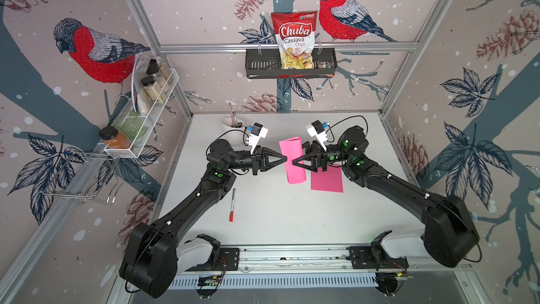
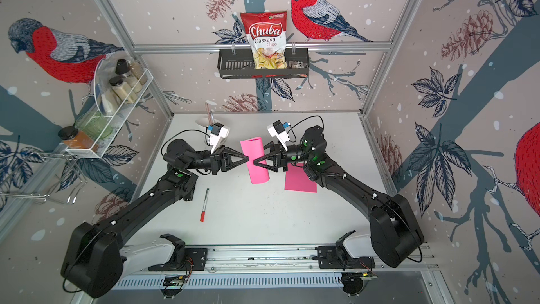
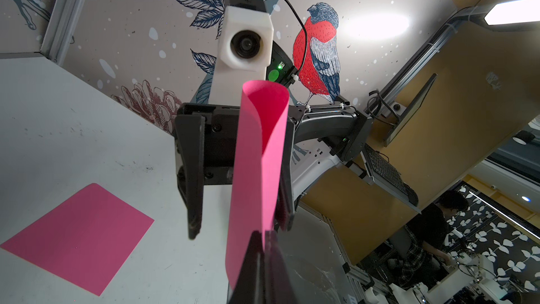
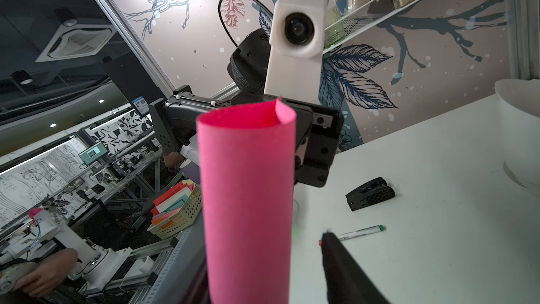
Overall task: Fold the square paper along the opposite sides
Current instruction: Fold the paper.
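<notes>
Pink paper, two sheets in both top views: one curled sheet [image 1: 290,149] [image 2: 253,150] aloft between left hand [image 1: 285,158] and right hand [image 1: 298,155], one flat sheet [image 1: 327,181] on the tabletop [image 1: 277,215]. Left wrist view: left hand pinches its edges, right hand's jaws gape around it. Right wrist view: one marker [image 4: 362,232].

I have the held sheet [image 1: 293,159] in the air over the middle of the surface [image 1: 292,223], between the 2 hands: the left hand [image 1: 285,158] at its left edge, the right hand [image 1: 298,155] on its right side. A flat sheet [image 1: 327,181] lies on the surface just to the right and nearer the arm bases, partly under the right arm. The marker [image 1: 232,204] lies front left, beside the left arm. A bowl [image 1: 230,125] stands back left, behind the left hand. On the back wall a chip bag [image 1: 293,39] sits in a basket [image 1: 260,63]; the left-wall rack [image 1: 159,99] holds jars [image 1: 150,86].
</notes>
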